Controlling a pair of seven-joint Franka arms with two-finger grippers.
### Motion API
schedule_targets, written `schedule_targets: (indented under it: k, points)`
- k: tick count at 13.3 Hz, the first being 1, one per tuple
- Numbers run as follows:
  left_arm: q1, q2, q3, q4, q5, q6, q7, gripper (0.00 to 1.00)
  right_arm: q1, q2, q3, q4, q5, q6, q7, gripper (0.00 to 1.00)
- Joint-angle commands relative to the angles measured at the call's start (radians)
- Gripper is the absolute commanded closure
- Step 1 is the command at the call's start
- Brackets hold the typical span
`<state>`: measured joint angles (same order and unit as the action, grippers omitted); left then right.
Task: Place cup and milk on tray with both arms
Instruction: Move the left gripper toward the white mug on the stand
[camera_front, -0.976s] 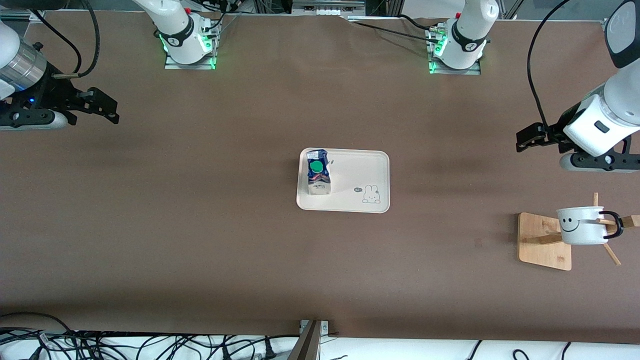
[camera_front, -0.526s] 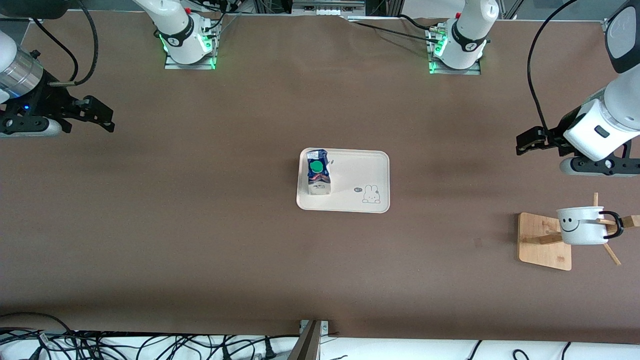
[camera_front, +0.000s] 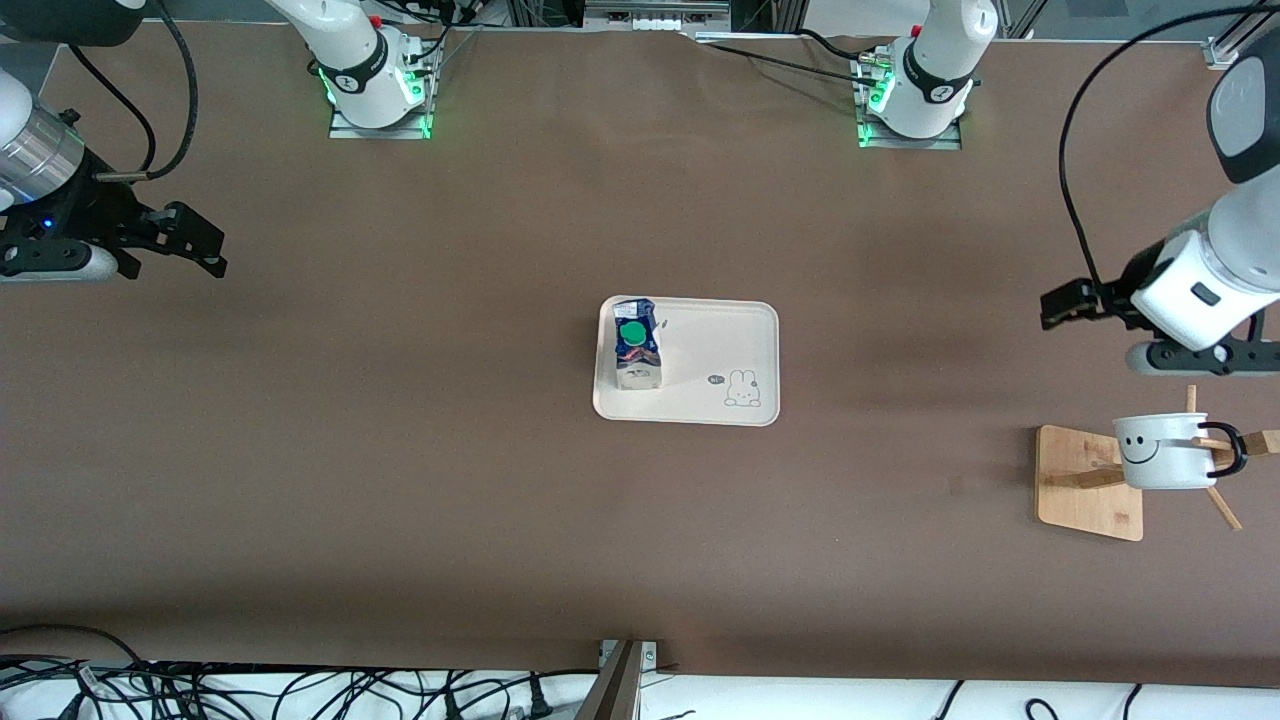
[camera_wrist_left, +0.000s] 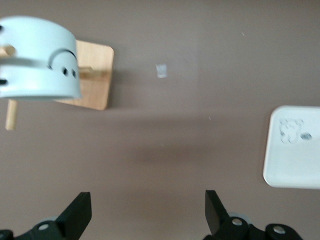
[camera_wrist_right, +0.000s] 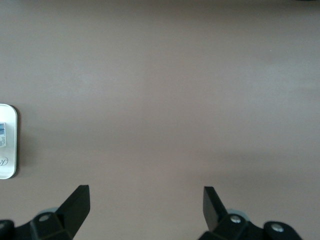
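While the milk (camera_front: 636, 346) already stands on the tray (camera_front: 720, 330) at the tabletop's middle, the left tool (camera_front: 1062, 306), open and empty, has moved down toward the cup (camera_front: 1160, 451) on its wooden rack (camera_front: 1088, 485); the right tool (camera_front: 205, 250), open, waits near its tabletop end.

A high camera across the brown table (camera_front: 400, 480) faces both robot bases and looks steeply down on the whole surface, the cream rectangular rabbit-print tray (camera_front: 720, 345) at mid-frame. The left wrist camera looks straight down from closer in, past its open black fingertips (camera_wrist_left: 80, 215), taking in that tray's rabbit corner (camera_wrist_left: 295, 150) and the white smiley-face mug (camera_wrist_left: 37, 57) on its wooden rack, both shared with the high view. The right wrist camera, likewise downward over bare table, catches only the tray's edge (camera_wrist_right: 7, 142) toward the right arm's end.
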<state>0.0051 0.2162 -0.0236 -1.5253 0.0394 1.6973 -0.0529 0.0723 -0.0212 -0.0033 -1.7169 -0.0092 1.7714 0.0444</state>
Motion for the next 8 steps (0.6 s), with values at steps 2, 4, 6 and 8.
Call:
schedule_targets:
  k: [2, 4, 6, 8]
  points:
    - [0.072, -0.006, -0.003, -0.09, 0.019, 0.146, -0.011, 0.0, -0.014, 0.012, 0.009, 0.02, -0.014, -0.001, 0.005, 0.0]
    - [0.082, -0.014, -0.003, -0.119, 0.02, 0.182, -0.022, 0.0, -0.012, 0.012, 0.009, 0.02, -0.014, 0.029, 0.003, 0.0]
    - [0.091, -0.011, -0.001, -0.15, 0.022, 0.189, -0.068, 0.0, -0.014, 0.014, 0.009, 0.02, -0.014, 0.037, 0.003, 0.0]
    - [0.092, -0.024, -0.004, -0.235, 0.045, 0.298, -0.134, 0.0, -0.011, 0.014, 0.009, 0.02, -0.02, 0.042, 0.003, 0.0]
